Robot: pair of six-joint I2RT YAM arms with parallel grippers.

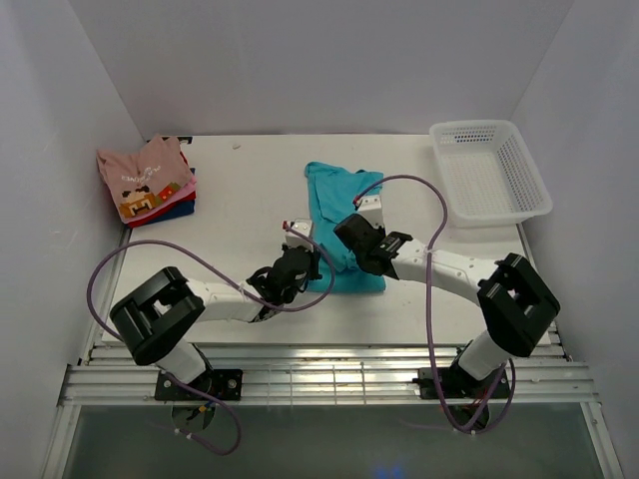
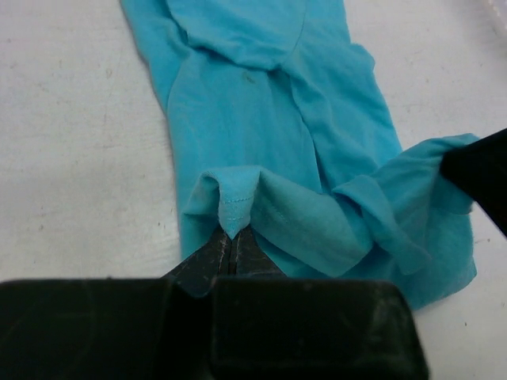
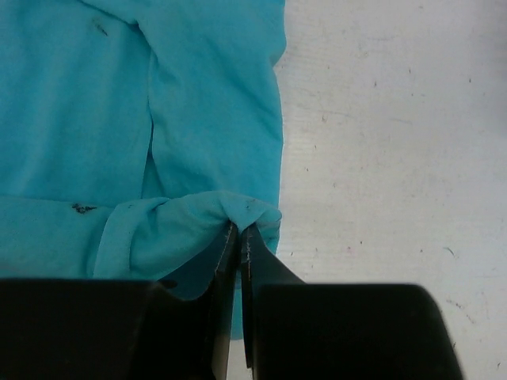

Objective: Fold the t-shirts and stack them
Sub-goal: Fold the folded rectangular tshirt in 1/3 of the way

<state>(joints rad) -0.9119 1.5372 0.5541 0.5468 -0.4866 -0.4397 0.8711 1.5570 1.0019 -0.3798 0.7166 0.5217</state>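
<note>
Left tool (image 2: 231,237) is clamped on the near-left hem corner of the teal t-shirt (image 1: 334,195); right tool (image 3: 240,233) is clamped on the near-right corner. A matched pinch on both corners probably means the near edge goes up and over toward the far end, halving it. The shirt sits mid-worktop (image 1: 240,190) as a narrow strip with sleeves tucked in, plain teal, thin and floppy, bunched at both pinch points. The folded stack (image 1: 150,182) sits far left, pink graphic shirt on top. White basket (image 1: 489,170) far right.
</note>
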